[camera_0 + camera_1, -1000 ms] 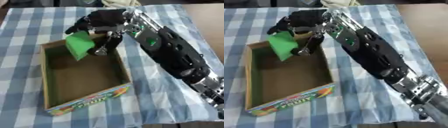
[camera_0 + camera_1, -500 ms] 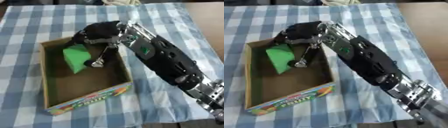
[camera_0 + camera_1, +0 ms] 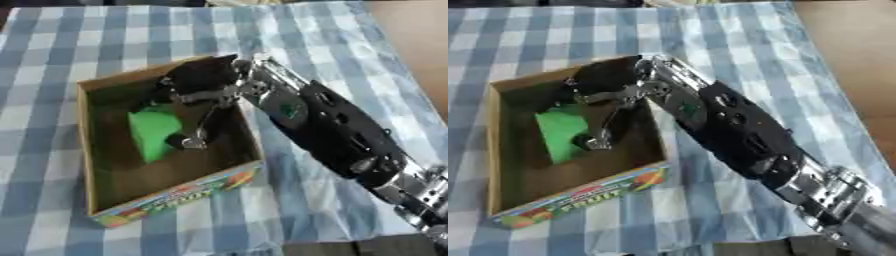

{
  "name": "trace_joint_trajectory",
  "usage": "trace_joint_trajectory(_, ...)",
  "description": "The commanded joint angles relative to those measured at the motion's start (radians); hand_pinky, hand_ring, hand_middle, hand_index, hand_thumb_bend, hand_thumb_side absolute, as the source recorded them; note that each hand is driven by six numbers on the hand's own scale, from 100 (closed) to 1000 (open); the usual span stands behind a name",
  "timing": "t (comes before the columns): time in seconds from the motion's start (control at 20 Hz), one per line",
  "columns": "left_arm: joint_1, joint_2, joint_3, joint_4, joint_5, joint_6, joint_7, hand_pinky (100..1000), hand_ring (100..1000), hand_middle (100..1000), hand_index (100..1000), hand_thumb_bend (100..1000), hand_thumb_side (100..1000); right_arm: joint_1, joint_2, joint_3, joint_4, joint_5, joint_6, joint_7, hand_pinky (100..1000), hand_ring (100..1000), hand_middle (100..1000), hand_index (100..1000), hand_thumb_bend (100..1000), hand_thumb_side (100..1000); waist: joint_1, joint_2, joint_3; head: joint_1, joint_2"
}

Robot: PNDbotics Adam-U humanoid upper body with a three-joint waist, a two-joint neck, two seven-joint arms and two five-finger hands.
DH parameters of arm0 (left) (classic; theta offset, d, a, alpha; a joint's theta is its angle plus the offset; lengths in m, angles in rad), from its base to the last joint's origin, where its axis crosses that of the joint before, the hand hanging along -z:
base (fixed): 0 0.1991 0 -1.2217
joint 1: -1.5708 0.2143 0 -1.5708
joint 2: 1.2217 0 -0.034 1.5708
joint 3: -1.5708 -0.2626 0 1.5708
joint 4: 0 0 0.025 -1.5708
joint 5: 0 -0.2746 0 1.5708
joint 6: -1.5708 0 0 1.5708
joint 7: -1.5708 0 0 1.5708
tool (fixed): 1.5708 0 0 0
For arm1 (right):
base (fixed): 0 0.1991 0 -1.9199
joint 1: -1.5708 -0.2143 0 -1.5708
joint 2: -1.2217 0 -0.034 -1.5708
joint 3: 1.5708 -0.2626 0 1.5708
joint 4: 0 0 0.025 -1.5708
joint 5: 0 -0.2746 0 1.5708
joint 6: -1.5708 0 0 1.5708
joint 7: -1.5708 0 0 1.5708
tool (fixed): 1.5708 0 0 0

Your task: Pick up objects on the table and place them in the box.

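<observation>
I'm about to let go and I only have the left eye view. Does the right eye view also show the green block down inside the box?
Observer: Yes. There the green block lies below the rim of the box, under the right robot hand.
Operator: My view cuts the arm off at the lower right. Is it the same there?
Observer: Less so. More of the silver joint shows, away from the picture's edge.
Operator: What lies right of the cloth?
Observer: A wider strip of bare brown surface beyond the right edge of the cloth.
</observation>
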Motion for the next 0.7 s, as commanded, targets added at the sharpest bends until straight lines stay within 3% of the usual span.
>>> trace_joint_trajectory(0.05,-0.007,0.014,0.003,-0.019,-0.005,-0.001,-0.003,831,679,680,844,100,612,-0.018,-0.015,-0.009,-0.030,-0.006,-0.032,0.042,834,814,975,1000,172,772,0.008,-0.018,-0.002,0.004,0.011)
trace_joint_trajectory(0.45,-0.002,0.015,0.004,-0.019,-0.005,-0.001,-0.002,831,679,680,844,100,612,-0.029,-0.048,-0.019,-0.086,-0.008,-0.030,0.064,860,862,1000,1000,239,846,0.010,-0.024,-0.013,0.007,0.013)
trace_joint_trajectory(0.7,0.003,0.017,0.007,-0.019,-0.005,-0.001,0.000,831,679,681,844,100,610,-0.036,-0.094,-0.026,-0.144,-0.049,-0.021,0.065,865,866,1000,1000,267,827,0.011,-0.031,-0.020,0.010,0.017)
